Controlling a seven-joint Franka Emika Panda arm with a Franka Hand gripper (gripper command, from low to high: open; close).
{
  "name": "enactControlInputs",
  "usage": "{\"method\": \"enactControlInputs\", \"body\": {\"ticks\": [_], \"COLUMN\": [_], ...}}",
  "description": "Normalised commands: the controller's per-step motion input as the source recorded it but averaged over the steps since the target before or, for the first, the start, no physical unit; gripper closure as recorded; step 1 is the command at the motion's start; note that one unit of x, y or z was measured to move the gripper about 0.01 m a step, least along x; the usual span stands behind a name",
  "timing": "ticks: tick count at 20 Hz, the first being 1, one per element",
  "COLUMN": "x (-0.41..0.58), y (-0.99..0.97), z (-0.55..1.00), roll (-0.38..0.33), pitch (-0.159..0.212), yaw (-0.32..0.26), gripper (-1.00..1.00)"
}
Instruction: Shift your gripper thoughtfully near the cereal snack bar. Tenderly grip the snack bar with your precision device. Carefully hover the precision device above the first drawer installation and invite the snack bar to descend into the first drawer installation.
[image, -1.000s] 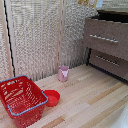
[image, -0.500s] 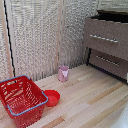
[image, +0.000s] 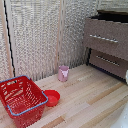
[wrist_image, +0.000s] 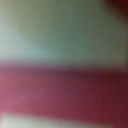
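The cereal snack bar shows only as a blur in the wrist view, held close to the lens. The first drawer installation (image: 105, 36) is the upper wide front of the dark brown cabinet at the exterior view's right, with a long silver bar handle (image: 103, 38). A dark gap shows above its front. The gripper is not in view. A small white shape (image: 126, 77) at the exterior view's right edge may be part of the arm. The wrist view is wholly blurred, with a pale green area (wrist_image: 60, 30) over a magenta band (wrist_image: 64, 90), and no fingers can be made out.
A red wire basket (image: 21, 99) with a blue rim stands at the exterior view's front left, with a red bowl (image: 52, 97) beside it. A small pink cup (image: 63, 73) stands by the slatted wall. The like lower drawer (image: 107, 62) sits under the first.
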Motion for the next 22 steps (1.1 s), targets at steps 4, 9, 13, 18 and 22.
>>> {"method": "enactControlInputs", "body": {"ticks": [4,9,13,18,22], "x": [0.106,0.174,0.191,0.147,0.229], "y": [-0.67,-0.21,-0.03,0.08,0.4], "z": [-0.26,-0.43,0.09,0.22,0.07], "roll": [-0.054,-0.143,-0.144,-0.043,-0.02], "pitch": [0.148,0.126,0.087,0.004,-0.044], "yaw": [0.066,0.091,0.033,-0.008,-0.106], "gripper": [1.0,-1.0,-1.0,-1.0,-1.0]}}
